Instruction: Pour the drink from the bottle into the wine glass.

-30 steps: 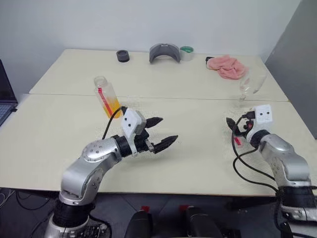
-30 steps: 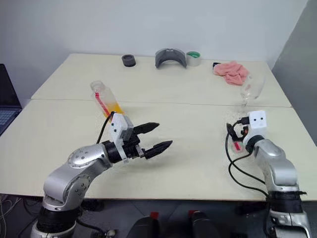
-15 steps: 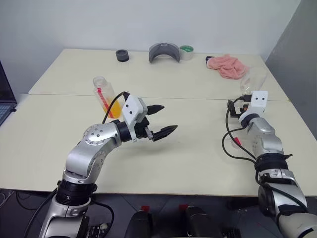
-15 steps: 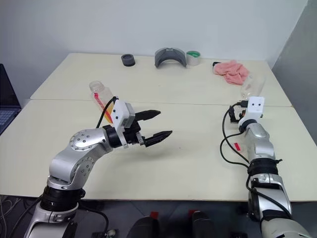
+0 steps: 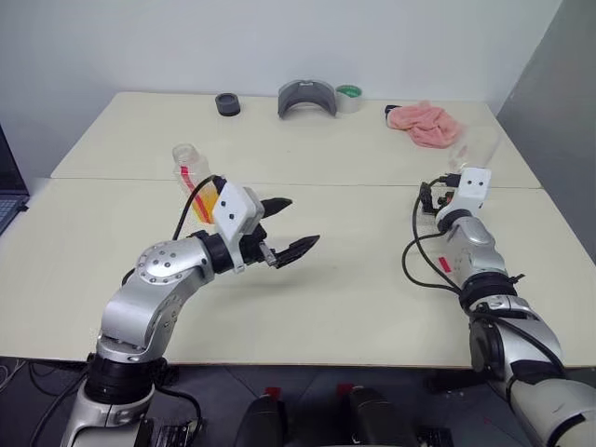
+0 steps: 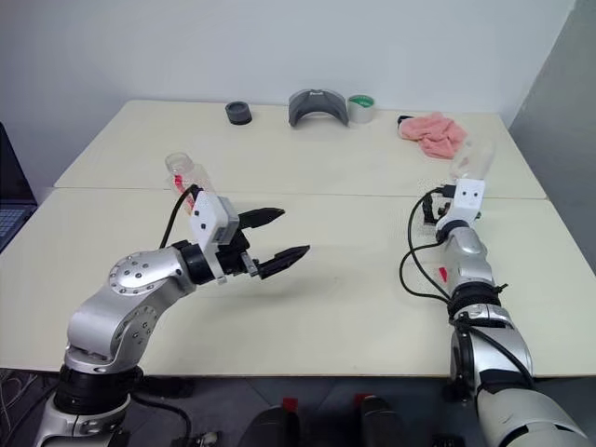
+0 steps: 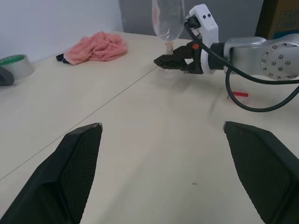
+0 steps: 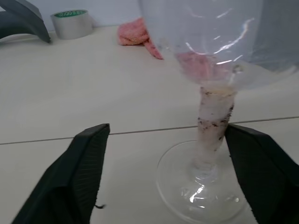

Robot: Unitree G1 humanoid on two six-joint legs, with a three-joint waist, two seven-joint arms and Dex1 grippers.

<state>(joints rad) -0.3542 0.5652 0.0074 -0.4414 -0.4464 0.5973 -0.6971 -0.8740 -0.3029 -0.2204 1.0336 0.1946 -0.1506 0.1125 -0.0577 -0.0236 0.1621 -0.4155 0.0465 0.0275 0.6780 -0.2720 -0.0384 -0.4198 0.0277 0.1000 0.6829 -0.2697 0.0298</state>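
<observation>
- Right wrist view: the right gripper has its fingers spread around the wine glass stem, not gripping; an off-centre squeeze could tip it.
- Left gripper, fingers apart and empty, hovers over the table.
- The bottle of drink stands just behind the left gripper; a careless swing could topple it.

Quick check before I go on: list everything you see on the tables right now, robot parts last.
bottle: one, clear with orange drink, left side, behind the left gripper
wine glass: one, clear, right side, stem between the right gripper's fingers
cloth: one, pink, far right
tape roll: one, green-topped, far edge
curved holder: one, grey, far edge
round cap: one, black, far edge
left gripper: open, above the table
right gripper: open around the glass stem
</observation>
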